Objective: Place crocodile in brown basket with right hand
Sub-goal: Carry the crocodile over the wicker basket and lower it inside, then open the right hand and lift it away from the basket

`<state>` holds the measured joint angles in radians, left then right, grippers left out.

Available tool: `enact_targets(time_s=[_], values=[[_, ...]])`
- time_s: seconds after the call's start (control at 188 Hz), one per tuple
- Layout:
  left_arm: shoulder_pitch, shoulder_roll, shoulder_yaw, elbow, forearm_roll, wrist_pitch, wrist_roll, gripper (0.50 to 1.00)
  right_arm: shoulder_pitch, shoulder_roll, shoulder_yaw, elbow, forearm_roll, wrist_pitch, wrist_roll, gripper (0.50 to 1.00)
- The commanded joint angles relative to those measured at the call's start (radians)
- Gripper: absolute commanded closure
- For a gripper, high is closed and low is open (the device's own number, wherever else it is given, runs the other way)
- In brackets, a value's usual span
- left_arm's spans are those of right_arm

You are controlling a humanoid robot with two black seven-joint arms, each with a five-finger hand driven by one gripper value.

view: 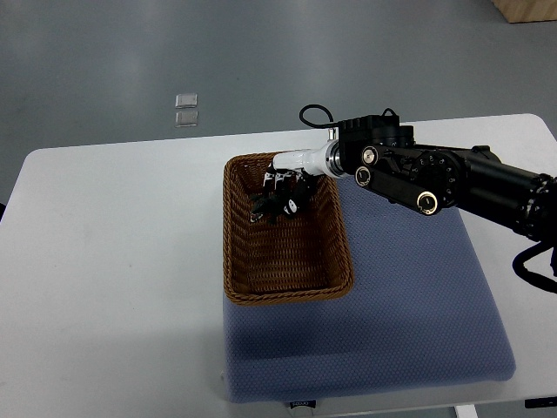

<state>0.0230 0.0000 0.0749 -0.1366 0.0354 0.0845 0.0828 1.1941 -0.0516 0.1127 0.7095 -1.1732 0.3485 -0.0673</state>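
**My right hand (280, 196) inside the brown woven wicker basket (239, 261)**

My black arm reaches in from the right, and my hand sits low at the basket's far end. The basket rests on a blue-grey fabric mat (409, 305) on the white table (113, 261). I cannot tell whether my fingers are curled or spread. I cannot make out the crocodile among the dark shapes there.

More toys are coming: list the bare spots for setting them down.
Widest: the white table left of the brown basket. The blue mat right of and in front of the basket, and the basket's near half, are bare too. Crowded: the basket's far end, under the right hand.
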Motion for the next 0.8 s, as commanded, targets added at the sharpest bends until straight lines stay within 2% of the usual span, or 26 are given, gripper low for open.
enact_targets(time_s=[0.0, 0.005, 0.011, 0.016, 0.021, 0.027, 0.032, 0.037, 0.069, 0.176, 0.458, 0.65, 0.746, 0.794], values=[[0.0, 0.0, -0.001, 0.0, 0.0, 0.0, 0.0, 0.5, -0.013, 0.001, -0.001, -0.001, 0.0, 0.0, 0.001, 0.846], [0.0, 0.0, -0.001, 0.0, 0.0, 0.0, 0.0, 0.5, -0.014, 0.001, -0.001, -0.001, 0.0, -0.002, 0.001, 0.826], [0.0, 0.0, -0.001, 0.0, 0.0, 0.0, 0.0, 0.5, -0.014, 0.001, -0.001, -0.001, 0.0, -0.002, 0.001, 0.826], [0.0, 0.0, -0.001, 0.0, 0.0, 0.0, 0.0, 0.5, -0.014, 0.001, 0.001, -0.001, 0.0, -0.002, 0.001, 0.8], [0.0, 0.0, -0.001, 0.0, 0.0, 0.0, 0.0, 0.5, -0.014, 0.001, 0.001, -0.001, 0.0, -0.002, 0.001, 0.799], [0.0, 0.0, -0.001, 0.0, 0.0, 0.0, 0.0, 0.5, -0.014, 0.001, 0.001, -0.001, 0.0, 0.0, 0.001, 0.771], [0.0, 0.0, -0.001, 0.0, 0.0, 0.0, 0.0, 0.5, -0.014, 0.001, 0.001, -0.001, 0.0, 0.0, 0.001, 0.771], [0.0, 0.0, 0.0, 0.002, 0.0, 0.0, 0.0, 0.5, -0.016, 0.001, 0.001, -0.001, 0.0, -0.002, 0.001, 0.742], [0.0, 0.0, -0.001, 0.0, -0.002, 0.0, 0.0, 0.5, -0.019, 0.001, 0.001, -0.001, 0.001, 0.0, 0.001, 0.681], [0.0, 0.0, 0.0, 0.0, 0.0, 0.0, 0.0, 0.5, -0.019, -0.002, 0.004, -0.001, 0.004, 0.001, 0.001, 0.605], [0.0, 0.0, 0.0, 0.002, 0.0, 0.0, 0.0, 0.5, -0.001, -0.053, 0.062, 0.007, 0.009, 0.007, 0.001, 0.589], [0.0, 0.0, 0.0, 0.003, -0.002, 0.0, 0.0, 0.5, 0.007, -0.149, 0.268, 0.013, 0.087, 0.001, 0.011, 0.589], [0.0, 0.0, 0.0, 0.002, 0.0, 0.0, 0.0, 0.5, -0.07, -0.203, 0.442, 0.015, 0.202, -0.006, 0.06, 0.589], [0.0, 0.0, 0.0, 0.002, 0.0, 0.0, 0.0, 0.5, -0.07, -0.203, 0.443, 0.015, 0.202, -0.006, 0.06, 0.589]])
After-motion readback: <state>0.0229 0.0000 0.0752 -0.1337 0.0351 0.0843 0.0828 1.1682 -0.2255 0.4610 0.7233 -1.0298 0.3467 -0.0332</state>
